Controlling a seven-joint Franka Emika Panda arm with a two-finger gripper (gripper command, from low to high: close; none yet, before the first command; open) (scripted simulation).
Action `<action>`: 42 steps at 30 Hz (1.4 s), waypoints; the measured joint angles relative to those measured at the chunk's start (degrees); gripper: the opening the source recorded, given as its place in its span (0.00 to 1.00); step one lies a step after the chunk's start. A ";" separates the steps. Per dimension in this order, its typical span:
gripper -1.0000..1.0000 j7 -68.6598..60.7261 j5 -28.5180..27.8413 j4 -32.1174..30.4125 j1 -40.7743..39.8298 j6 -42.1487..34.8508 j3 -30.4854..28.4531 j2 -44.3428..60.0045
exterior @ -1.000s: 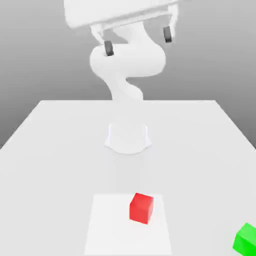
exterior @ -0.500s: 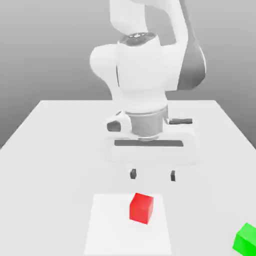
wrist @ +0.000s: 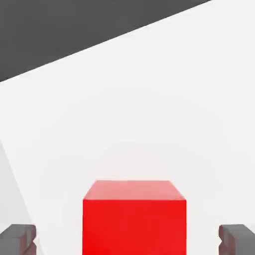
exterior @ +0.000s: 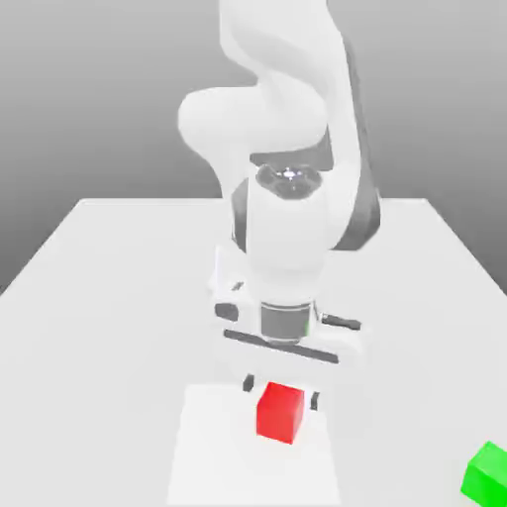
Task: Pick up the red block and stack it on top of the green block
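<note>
Hand (exterior: 282, 391) spread open, fingers clear of red block (exterior: 280, 412) sides.

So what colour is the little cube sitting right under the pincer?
Bright red, plain all over. The red block shows best in the hand view, between the open pincer's fingertips.

In the exterior view the green block (exterior: 488, 472) sits at the lower right corner of the frame, its right side cut off by the edge. The red block (exterior: 280, 412) shows between the dark fingertips (exterior: 249, 383). In the hand view the red block's (wrist: 134, 218) lower part runs off the bottom edge, and both fingertips (wrist: 18, 239) are clipped at the bottom corners.
</note>
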 joint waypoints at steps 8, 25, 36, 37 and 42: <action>0.00 -0.21 0.62 0.13 -0.87 3.44 1.03 4.11; 0.00 0.58 -0.55 -1.52 -0.66 -7.36 0.56 -8.56; 0.00 -13.04 -7.94 8.13 3.10 -13.82 4.24 -5.77; 0.00 -14.81 -8.36 9.24 3.50 -14.41 4.65 -5.21; 0.00 -24.23 -9.72 14.75 4.89 -17.33 7.38 -2.20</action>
